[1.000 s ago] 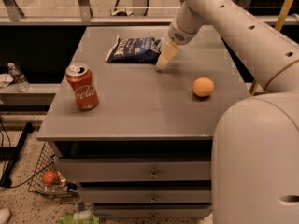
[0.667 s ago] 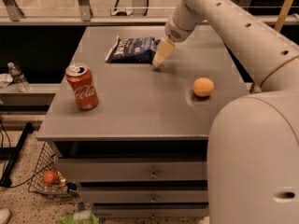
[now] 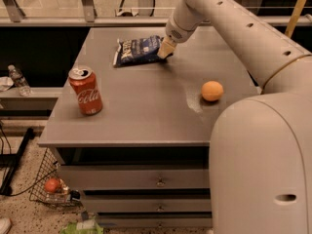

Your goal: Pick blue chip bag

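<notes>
The blue chip bag (image 3: 138, 50) lies flat at the back of the grey cabinet top (image 3: 146, 111), dark navy with white lettering. My gripper (image 3: 165, 49) hangs from the white arm that reaches in from the right. Its cream fingertips are down at the bag's right end, touching or just over its edge. The arm's wrist hides the upper part of the gripper.
A red soda can (image 3: 86, 90) stands upright at the front left of the top. An orange (image 3: 212, 90) lies at the right. My white base (image 3: 261, 165) fills the lower right. Below are drawers (image 3: 146, 182), a wire basket (image 3: 53, 186), and a water bottle (image 3: 18, 80) at left.
My gripper has moved left and slightly back along the top, from beside the bag's right end onto that end. The bag has shifted and turned slightly; the can and orange have not moved.
</notes>
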You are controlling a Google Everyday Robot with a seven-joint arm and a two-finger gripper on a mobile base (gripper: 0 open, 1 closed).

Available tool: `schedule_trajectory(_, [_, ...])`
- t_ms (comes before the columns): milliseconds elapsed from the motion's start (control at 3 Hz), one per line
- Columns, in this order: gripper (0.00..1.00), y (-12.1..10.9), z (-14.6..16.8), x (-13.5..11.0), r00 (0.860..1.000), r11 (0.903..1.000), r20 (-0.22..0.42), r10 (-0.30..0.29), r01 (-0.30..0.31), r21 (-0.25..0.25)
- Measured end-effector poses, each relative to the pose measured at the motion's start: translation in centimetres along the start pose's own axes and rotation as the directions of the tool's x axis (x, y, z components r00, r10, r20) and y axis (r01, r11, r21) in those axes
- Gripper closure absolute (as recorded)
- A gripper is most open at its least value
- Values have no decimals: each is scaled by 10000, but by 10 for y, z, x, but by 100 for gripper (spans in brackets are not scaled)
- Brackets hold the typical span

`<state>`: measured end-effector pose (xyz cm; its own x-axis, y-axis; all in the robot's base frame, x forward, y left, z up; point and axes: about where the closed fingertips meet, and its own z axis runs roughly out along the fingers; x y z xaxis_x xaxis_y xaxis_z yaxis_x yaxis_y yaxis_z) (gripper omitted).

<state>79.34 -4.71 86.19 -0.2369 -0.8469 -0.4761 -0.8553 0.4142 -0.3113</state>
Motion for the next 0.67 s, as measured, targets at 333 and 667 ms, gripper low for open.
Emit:
schedule_trajectory(333, [72, 7, 4, -8, 9999, 9998, 132, -65, 67, -165])
schedule_trajectory(667, [95, 3, -9, -19, 9989, 9995, 349, -303, 302, 24])
